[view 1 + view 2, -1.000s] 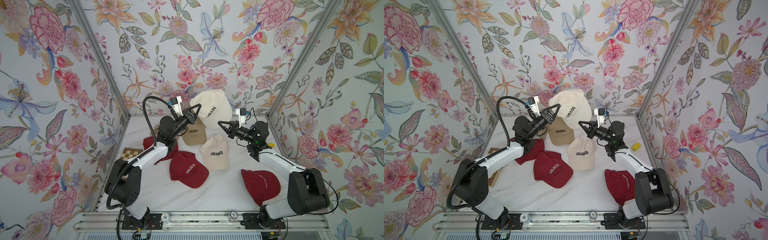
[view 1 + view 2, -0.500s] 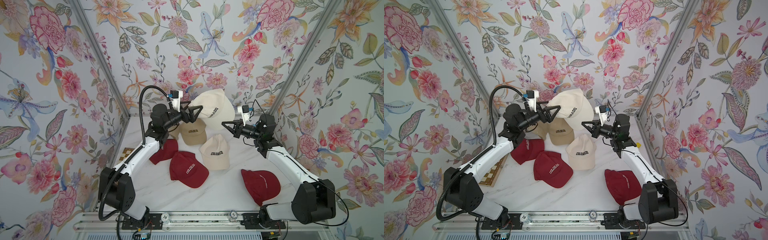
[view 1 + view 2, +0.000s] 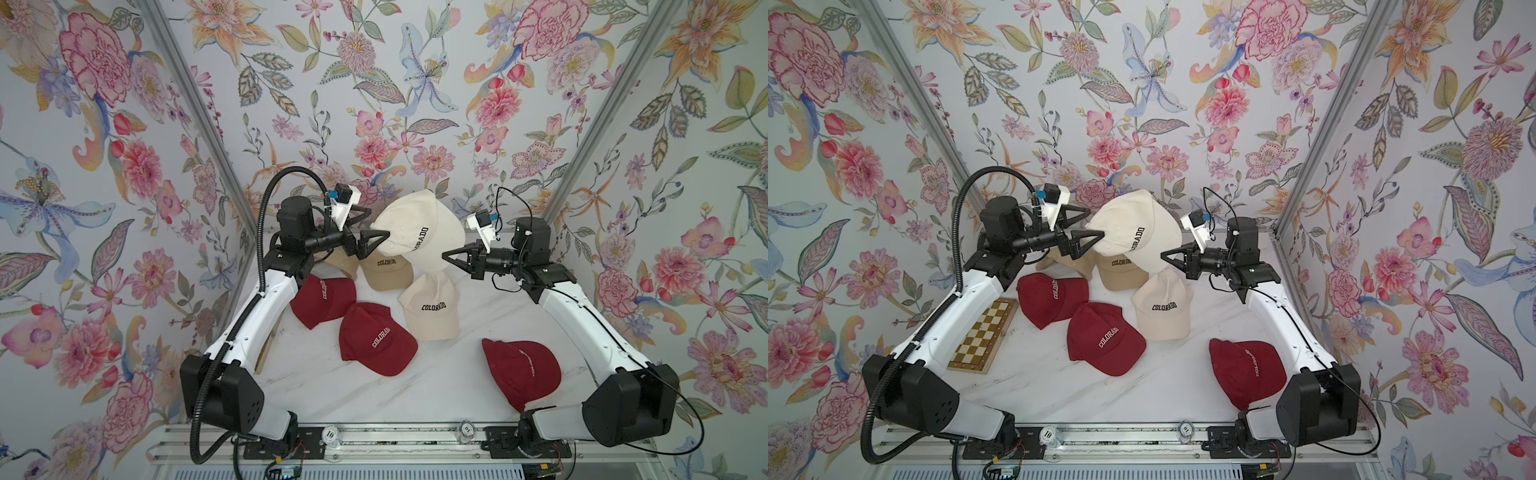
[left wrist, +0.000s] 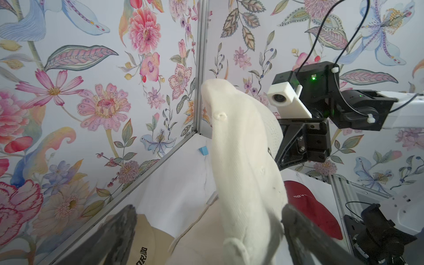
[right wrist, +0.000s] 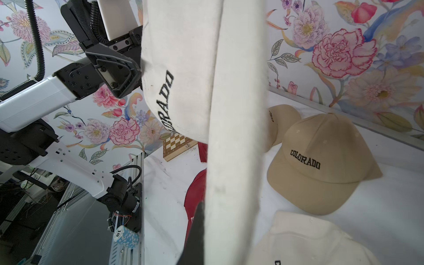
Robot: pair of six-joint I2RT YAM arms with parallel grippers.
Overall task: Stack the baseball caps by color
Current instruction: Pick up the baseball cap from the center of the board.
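A cream baseball cap [image 3: 419, 232] [image 3: 1133, 224] hangs in the air at the back. My right gripper [image 3: 444, 253] [image 3: 1162, 254] [image 5: 206, 211] is shut on its brim [image 5: 236, 137]. My left gripper [image 3: 378, 224] [image 3: 1096, 224] [image 4: 208, 211] stands open around the crown's rear [image 4: 243, 160], which leans on one finger. On the table lie a second cream cap [image 3: 432, 307], two tan caps [image 3: 386, 272] [image 3: 343, 264], the latter partly hidden, and three dark red caps [image 3: 324, 295] [image 3: 376, 336] [image 3: 521, 372].
A checkered wooden board [image 3: 984, 332] lies at the table's left edge under my left arm. A small blue block [image 4: 203, 150] sits in the far corner. Two poker chips [image 3: 330, 434] [image 3: 465, 430] stand on the front rail. Flowered walls close in three sides.
My left gripper has opened off the cream cap's rear. Both arms have drawn back a little, and the cap stays in the right gripper.
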